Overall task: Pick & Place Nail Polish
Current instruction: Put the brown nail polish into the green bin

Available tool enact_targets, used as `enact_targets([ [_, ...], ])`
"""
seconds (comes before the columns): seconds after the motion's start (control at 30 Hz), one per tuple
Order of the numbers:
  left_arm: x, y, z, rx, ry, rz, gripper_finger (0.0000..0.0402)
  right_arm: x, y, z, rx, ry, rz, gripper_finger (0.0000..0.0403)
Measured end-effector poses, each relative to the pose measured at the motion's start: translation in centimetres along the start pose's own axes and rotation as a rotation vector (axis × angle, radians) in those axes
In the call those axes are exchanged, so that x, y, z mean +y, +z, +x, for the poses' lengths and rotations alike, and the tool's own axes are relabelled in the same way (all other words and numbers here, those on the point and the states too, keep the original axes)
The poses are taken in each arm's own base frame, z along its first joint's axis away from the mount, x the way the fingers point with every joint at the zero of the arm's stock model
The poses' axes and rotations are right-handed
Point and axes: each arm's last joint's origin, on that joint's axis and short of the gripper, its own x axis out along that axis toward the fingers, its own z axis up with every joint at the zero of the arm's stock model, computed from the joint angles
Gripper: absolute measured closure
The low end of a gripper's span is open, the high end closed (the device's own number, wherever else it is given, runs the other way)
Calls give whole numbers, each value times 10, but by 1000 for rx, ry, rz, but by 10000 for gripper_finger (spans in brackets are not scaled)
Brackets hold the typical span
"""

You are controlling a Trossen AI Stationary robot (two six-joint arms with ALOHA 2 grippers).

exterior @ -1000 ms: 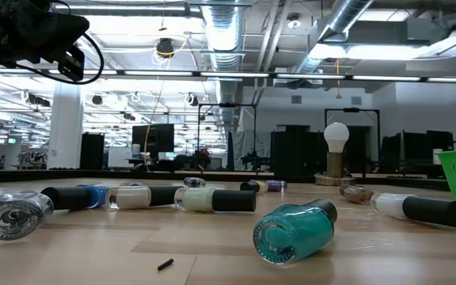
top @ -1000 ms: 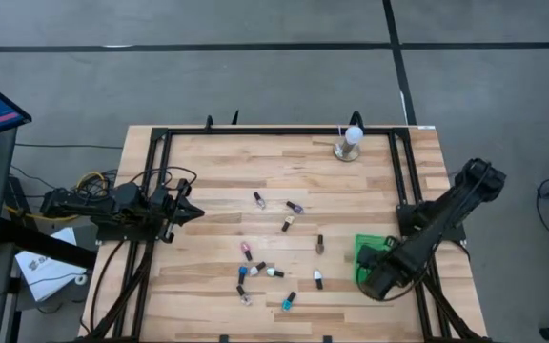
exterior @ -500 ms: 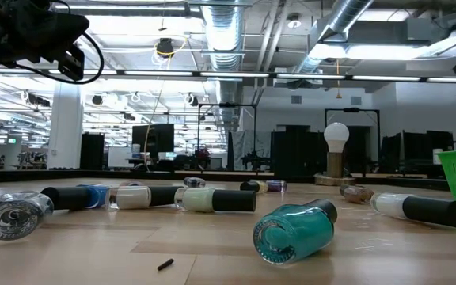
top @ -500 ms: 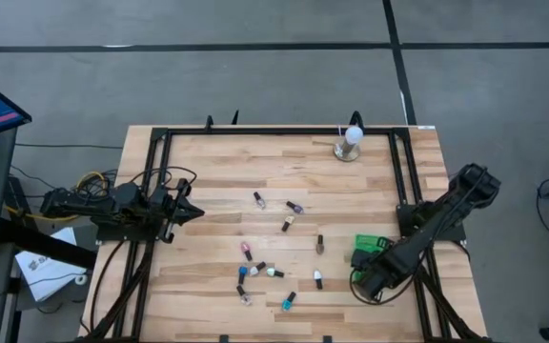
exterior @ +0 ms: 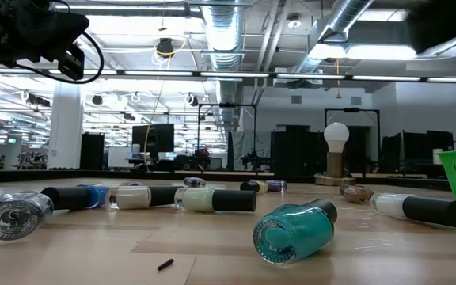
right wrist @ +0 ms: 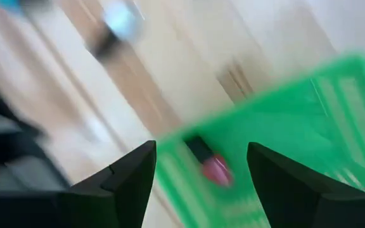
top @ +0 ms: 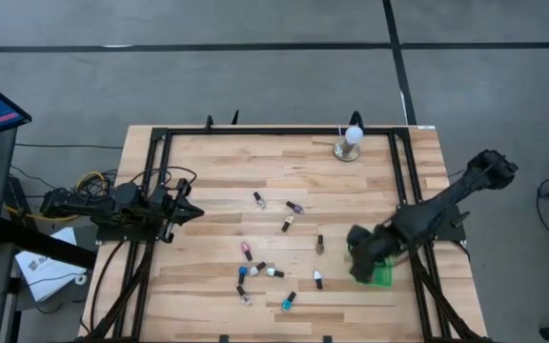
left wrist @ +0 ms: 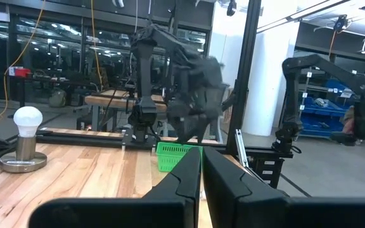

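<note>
The right gripper (right wrist: 201,166) had spread its fingers wide and shifted slightly at lower right in the overhead view, partly covering the green basket (top: 383,276). A pink nail polish bottle (right wrist: 209,162) lay inside the basket beneath the parted fingers, apparently just released, so one bottle seemed delivered. At far left, the left gripper (top: 185,211) waited, fingers pressed together. The remaining bottles (top: 265,271) lay scattered across the table (top: 208,162) at centre, not yet moved.
</note>
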Motion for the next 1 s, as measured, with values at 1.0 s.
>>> enact_targets([
  [1.0,0,-1,1,12,2,0,389,26,136,78,132,-300,229,238],
])
